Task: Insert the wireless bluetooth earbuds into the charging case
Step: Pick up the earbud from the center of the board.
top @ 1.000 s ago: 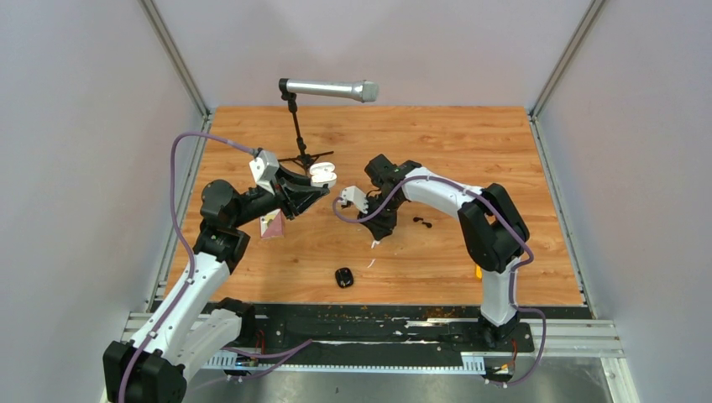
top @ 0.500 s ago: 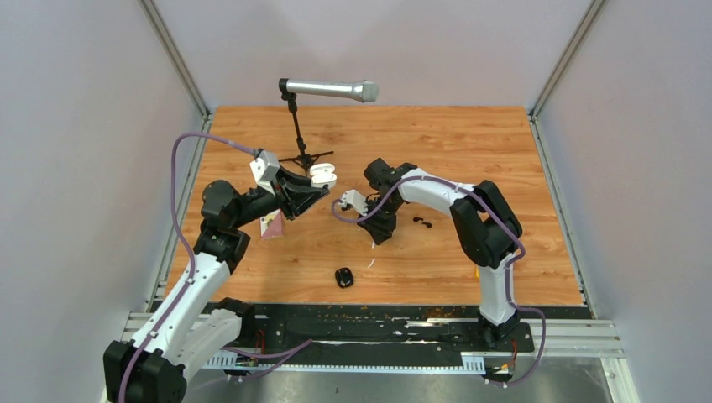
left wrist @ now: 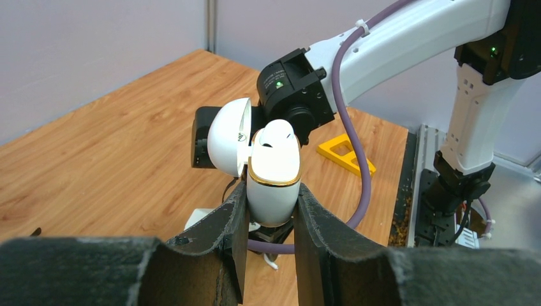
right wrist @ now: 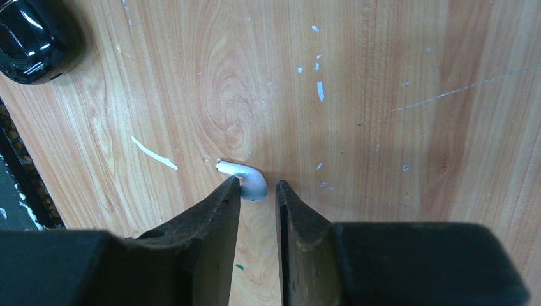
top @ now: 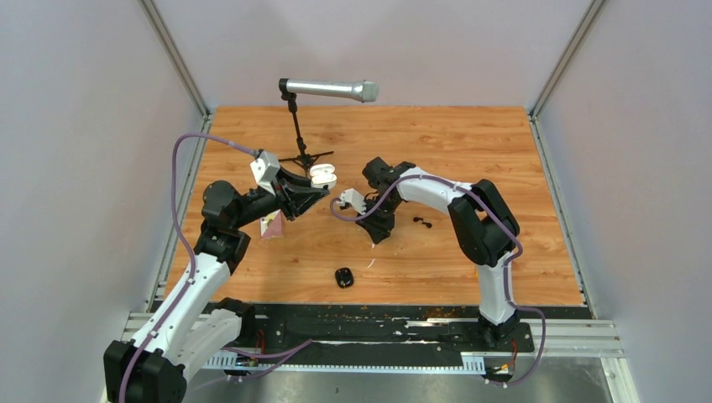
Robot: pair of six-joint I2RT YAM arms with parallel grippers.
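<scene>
L arm (top: 220,220) reaches in fm the left; L jaws clamp a white charging case (top: 322,175), lid open, just in front of the mic stand (top: 299,138) base. R arm (top: 437,191) bends across to centre, R jaws pointed down at the wood surface (top: 470,143); a white earbud is between their tips. Two black earbuds (top: 422,222) lie just right of the R wrist. A black case (top: 344,277) sits nearer the bases, apart fm both arms. A pink item (top: 271,225) lies by the L arm. The silver mic (top: 327,88) is horiz. on the stand.

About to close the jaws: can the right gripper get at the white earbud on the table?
Probably yes: the right gripper has its fingertips either side of the head of the white earbud, nothing in between.
</scene>
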